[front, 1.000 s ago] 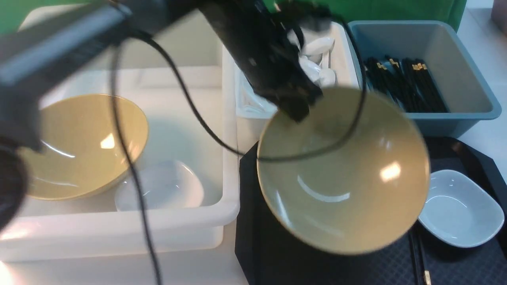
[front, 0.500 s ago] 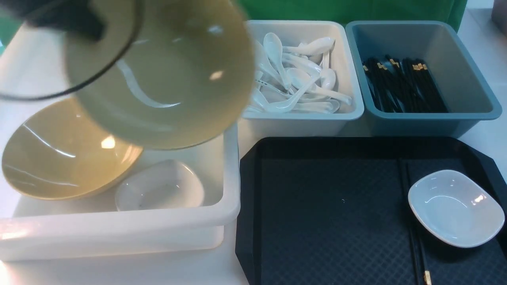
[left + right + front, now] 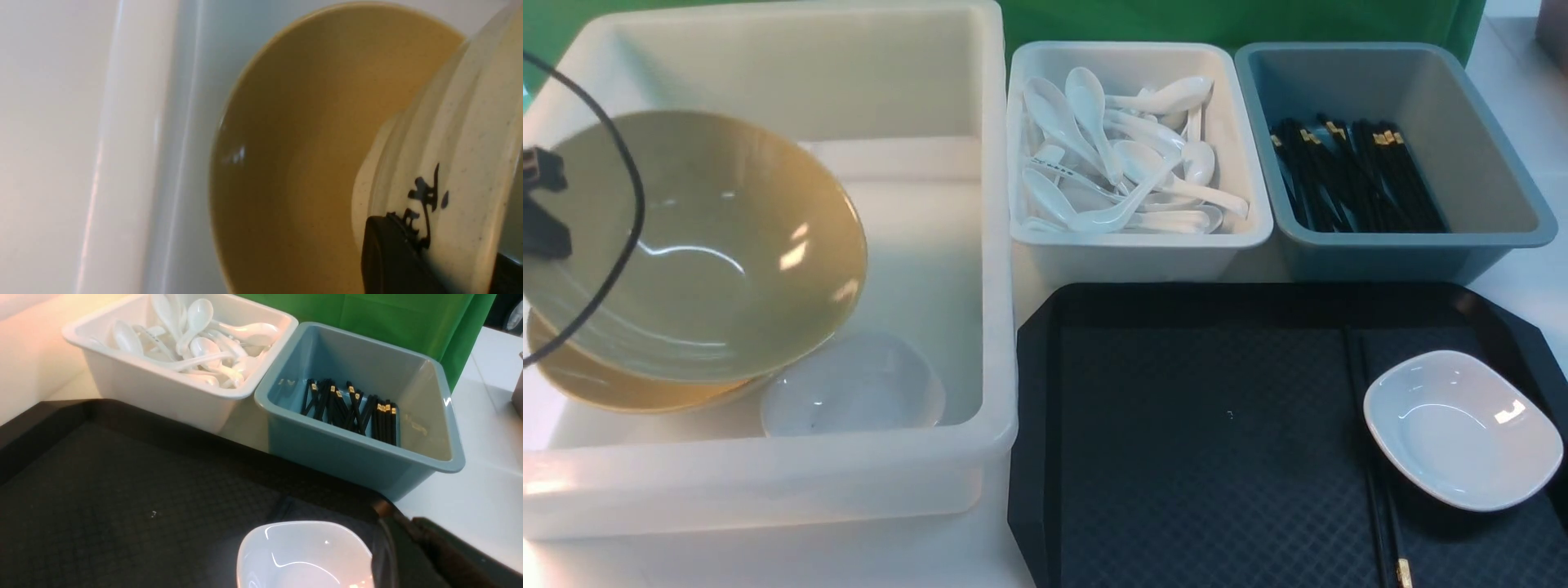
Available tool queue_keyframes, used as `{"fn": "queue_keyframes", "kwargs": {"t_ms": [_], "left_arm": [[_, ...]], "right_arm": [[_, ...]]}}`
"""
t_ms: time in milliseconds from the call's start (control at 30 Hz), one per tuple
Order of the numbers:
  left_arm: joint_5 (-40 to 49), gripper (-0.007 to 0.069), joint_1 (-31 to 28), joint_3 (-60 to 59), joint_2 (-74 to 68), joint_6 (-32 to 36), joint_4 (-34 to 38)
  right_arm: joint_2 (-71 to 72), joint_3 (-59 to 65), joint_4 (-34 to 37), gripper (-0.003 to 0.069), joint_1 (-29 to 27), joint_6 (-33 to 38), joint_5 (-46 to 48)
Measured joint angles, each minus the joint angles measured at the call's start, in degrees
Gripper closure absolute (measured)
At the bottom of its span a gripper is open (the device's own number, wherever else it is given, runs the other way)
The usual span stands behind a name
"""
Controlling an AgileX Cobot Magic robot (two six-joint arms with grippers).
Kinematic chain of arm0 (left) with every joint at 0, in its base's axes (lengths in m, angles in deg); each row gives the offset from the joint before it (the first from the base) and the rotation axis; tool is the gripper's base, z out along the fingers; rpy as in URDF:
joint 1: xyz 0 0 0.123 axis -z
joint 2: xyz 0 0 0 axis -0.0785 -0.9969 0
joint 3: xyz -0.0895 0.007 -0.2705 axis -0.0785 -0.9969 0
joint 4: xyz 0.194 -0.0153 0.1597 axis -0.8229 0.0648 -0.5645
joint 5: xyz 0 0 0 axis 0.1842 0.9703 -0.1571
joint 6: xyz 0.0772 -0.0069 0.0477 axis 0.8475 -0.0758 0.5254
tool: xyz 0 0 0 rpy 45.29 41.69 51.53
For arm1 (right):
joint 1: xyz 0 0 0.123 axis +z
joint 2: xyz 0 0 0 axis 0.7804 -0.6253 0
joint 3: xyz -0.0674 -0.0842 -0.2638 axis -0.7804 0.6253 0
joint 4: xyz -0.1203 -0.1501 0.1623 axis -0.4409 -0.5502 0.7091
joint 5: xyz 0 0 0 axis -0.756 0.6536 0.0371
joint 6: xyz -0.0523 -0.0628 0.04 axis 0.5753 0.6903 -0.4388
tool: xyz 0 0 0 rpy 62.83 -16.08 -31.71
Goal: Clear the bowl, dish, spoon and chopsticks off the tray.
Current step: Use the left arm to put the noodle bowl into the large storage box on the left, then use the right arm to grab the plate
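**Item 1: the bowl** (image 3: 711, 245). Mustard-yellow and tilted. It hangs inside the large white bin (image 3: 980, 245), just over a 2nd bowl (image 3: 605, 396) of the same kind and clear of the tray (image 3: 1201, 457). Whether the 2 bowls touch cannot be told.

**Item 2: left hand** (image 3: 543, 220). Pinching the bowl's rim at the far left of the front view. A black cable (image 3: 633, 212) loops across the bowl's face.

**Item 3: the dish** (image 3: 1462, 429). White, on the tray's right end, partly over the chopsticks (image 3: 1376, 482), which lie lengthwise beneath it.

**Item 4: right hand** (image 3: 408, 555). Well above the table. Only a dark part of it shows, with the fingers nearly pressed together.

**Item 5: the spoon.** None is visible on the tray. Many lie in the small white bin (image 3: 1143, 245), beside the grey-blue bin (image 3: 1486, 237) of chopsticks.

**Handling note, step in hand (judged): nesting the bowl.**
- Level it and centre it over the lower bowl.
- Lower it slowly until its foot seats.
- Only then spread the fingers.
- Lift straight up, away from the bin wall and the 2nd white dish (image 3: 854, 384).
- Keep the cable from snagging the rim.
- Glazed ware on glazed ware will likely slide and chip if dropped.
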Motion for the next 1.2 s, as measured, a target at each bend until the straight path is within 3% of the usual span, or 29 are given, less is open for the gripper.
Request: {"fn": "queue_keyframes", "kwargs": {"t_ms": [200, 333, 467, 633, 867, 967, 1000, 1067, 1200], "left_arm": [[-4.18, 0.0591, 0.0, -0.07, 0.0, -5.35, -8.72], [-5.57, 0.0488, 0.0, -0.07, 0.0, -6.0, -10.07], [-3.45, 0.0328, 0.0, -0.07, 0.43, -6.46, -10.03], [-1.1, 0.0268, 0.0, -0.07, 3.73, -6.61, -10.03], [-2.34, 0.0342, 0.0, -0.01, 7.56, -6.98, -8.53], [-2.28, 0.0454, 0.44, -0.01, 7.71, -6.16, -4.49], [-2.28, 0.046, 0.53, -0.01, 7.75, -5.81, -4.28], [-2.78, 0.0544, 3.16, -0.98, 8.65, -2.25, -0.05], [-5.5, 0.0615, 10.8, -3.49, 12.93, 6.22, 5.75]], "right_arm": [[0.0, 0.0, 0.0, 0.0583, 0.0, 0.0, 0.0], [0.0, 0.0, 0.0, 0.058, 0.0, -0.06, 0.0], [0.0, 0.0, 0.0, 0.058, 0.0, -0.18, 0.0], [0.0, 0.0, 0.0, 0.058, 0.0, -0.18, 0.0], [0.0, 0.0, 0.0, 0.058, 0.0, -0.2, 0.0], [0.0, 0.0, 0.0, 0.058, 0.0, -0.42, 0.0], [0.0, 0.0, 0.0, 0.058, 0.0, -0.5, 0.0], [0.0, -0.13, 0.0, 0.0576, 0.0, -3.17, 0.76], [-2.37, -3.32, 0.0, 0.0563, 0.0, -8.42, 9.07]]}}
